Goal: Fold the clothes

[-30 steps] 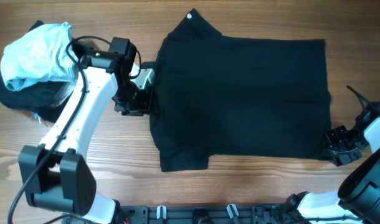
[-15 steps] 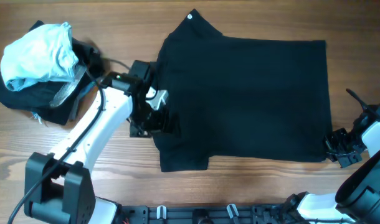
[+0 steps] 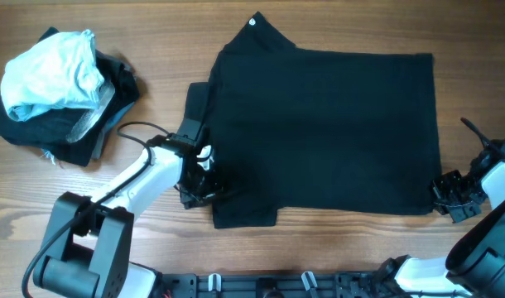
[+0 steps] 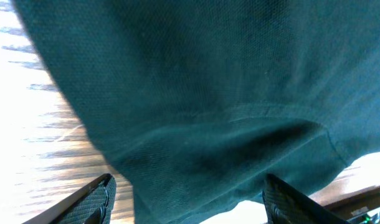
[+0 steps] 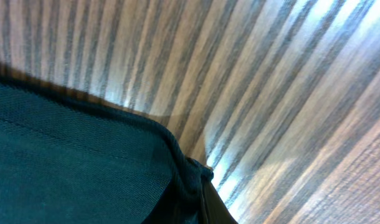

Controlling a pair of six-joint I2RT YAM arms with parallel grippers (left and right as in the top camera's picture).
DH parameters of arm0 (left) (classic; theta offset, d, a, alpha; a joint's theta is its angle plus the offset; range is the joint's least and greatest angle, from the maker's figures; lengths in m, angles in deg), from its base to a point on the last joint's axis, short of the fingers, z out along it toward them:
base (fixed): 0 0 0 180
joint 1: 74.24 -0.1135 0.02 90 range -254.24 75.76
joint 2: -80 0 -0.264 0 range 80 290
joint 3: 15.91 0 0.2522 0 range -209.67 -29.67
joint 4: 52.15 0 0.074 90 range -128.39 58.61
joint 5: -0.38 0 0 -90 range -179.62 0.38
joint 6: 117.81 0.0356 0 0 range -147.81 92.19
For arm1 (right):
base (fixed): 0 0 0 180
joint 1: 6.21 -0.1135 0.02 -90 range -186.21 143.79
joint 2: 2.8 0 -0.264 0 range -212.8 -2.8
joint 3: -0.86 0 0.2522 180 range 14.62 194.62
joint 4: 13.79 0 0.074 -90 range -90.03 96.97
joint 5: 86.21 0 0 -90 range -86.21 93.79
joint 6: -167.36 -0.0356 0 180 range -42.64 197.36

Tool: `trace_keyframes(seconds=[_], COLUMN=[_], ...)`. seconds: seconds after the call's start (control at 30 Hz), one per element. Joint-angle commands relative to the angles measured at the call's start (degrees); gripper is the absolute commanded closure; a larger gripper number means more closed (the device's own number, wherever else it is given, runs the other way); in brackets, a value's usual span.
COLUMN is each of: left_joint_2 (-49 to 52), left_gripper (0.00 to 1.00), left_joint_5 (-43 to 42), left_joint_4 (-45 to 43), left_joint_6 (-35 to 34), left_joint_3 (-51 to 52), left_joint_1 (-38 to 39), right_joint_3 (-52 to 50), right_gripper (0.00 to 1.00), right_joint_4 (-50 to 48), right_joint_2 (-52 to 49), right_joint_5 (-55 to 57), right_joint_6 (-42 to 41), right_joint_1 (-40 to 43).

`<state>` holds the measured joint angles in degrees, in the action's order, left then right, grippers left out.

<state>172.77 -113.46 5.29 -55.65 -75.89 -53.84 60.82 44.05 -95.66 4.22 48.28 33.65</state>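
Observation:
A black shirt [image 3: 327,124] lies spread flat across the middle of the table, its sleeve [image 3: 196,103] at the left. My left gripper [image 3: 204,184] is low at the shirt's lower left edge. In the left wrist view it [image 4: 190,208] is open, and the dark cloth [image 4: 202,106] fills the space between its fingers [image 4: 93,200]. My right gripper [image 3: 443,194] is at the shirt's lower right corner. In the right wrist view it [image 5: 199,208] is shut on that bunched corner [image 5: 184,180].
A pile of clothes sits at the back left: a light blue garment [image 3: 50,70] on top of dark ones [image 3: 112,108]. Bare wooden table [image 3: 335,240] runs along the front edge, below the shirt's hem.
My left arm has swung from the shirt's left sleeve toward the front, down to the lower left edge of the shirt. The right gripper has stayed at the lower right corner.

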Motion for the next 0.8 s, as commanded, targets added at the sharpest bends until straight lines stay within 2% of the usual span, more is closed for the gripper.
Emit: trace_keyframes(seconds=[0.0, 0.13, 0.3, 0.47, 0.6, 0.67, 0.7, 0.77], left_joint_2=[-0.2, -0.2, -0.2, -0.2, -0.2, -0.2, -0.2, -0.1], left_gripper=[0.25, 0.21, 0.23, 0.18, 0.32, 0.45, 0.47, 0.44], left_joint_5=[1.4, 10.0, 8.3, 3.8, 4.0, 4.0, 4.0, 5.2], left_joint_4=[0.5, 0.6, 3.8, 4.5, 3.6, 4.0, 4.1, 3.7], left_joint_6=[-3.7, -4.1, -4.1, -4.1, -4.2, -4.2, -4.2, -4.2], left_joint_3=[0.2, 0.1, 0.2, 0.2, 0.2, 0.2, 0.2, 0.6], left_joint_1=[3.7, 4.7, 3.6, 9.0, 12.8, 13.6, 13.9, 13.9], right_joint_3=[-1.8, -1.8, -1.8, -1.8, -1.8, -1.8, -1.8, -1.8], right_gripper=[0.93, 0.92, 0.91, 0.89, 0.88, 0.88, 0.88, 0.87], right_joint_4=[-1.2, -1.3, -1.0, -1.1, -1.7, -1.7, -1.8, -1.9], right_joint_2=[-1.5, -1.5, -1.5, -1.5, -1.5, -1.5, -1.5, -1.5], right_joint_5=[-6.9, -7.0, -7.0, -7.0, -7.0, -7.0, -7.0, -7.0], right_joint_6=[0.6, 0.6, 0.6, 0.6, 0.6, 0.6, 0.6, 0.6], right_joint_1=[-0.4, -0.4, -0.4, -0.4, -0.4, -0.4, -0.4, -0.4])
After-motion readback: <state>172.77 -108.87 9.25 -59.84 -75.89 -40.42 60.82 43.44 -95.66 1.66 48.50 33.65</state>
